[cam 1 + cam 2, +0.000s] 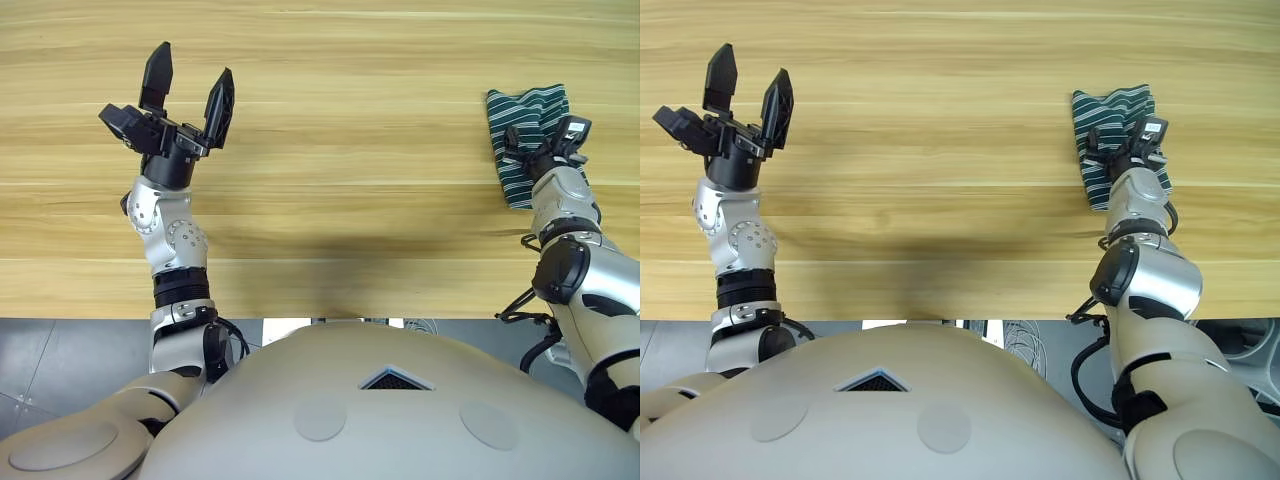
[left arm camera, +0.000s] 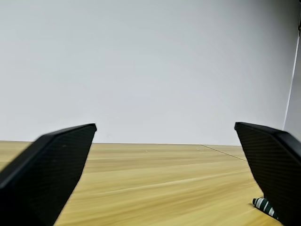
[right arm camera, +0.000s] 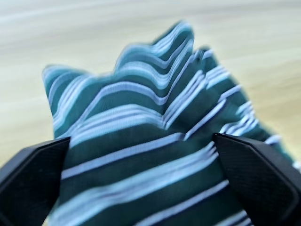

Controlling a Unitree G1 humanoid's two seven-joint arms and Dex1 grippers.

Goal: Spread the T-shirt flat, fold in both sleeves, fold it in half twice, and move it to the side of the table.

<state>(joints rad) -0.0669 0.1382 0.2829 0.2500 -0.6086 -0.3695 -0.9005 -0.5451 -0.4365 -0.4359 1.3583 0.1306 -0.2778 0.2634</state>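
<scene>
T-shirt (image 1: 525, 108): dark green cloth with thin pale stripes, folded into a compact packet. It lies on the right side of the bench, well apart from the left arm.
Bench (image 1: 350, 200): light wood-grain top. Its front edge runs across both head views just ahead of the robot.
Right tool (image 3: 142, 146): sits on the near part of the T-shirt, the wrist reaching in from the front edge.
Right fingers (image 3: 254, 179): two black pads standing wide apart. Striped cloth rises in soft ridges between them and meets both inner faces, so the tool is spread rather than pinched together.
Left tool (image 1: 195, 65): held over the left side of the bench and pointing away from the robot. Its fingers are parted in a V — bare wood shows between them.
Far field, left wrist view: the bench surface runs out to a plain white wall (image 2: 141, 61), and a small striped corner of the T-shirt shows beside one finger.
Surface of the packet: the top layer is rumpled into folds, not flat.
</scene>
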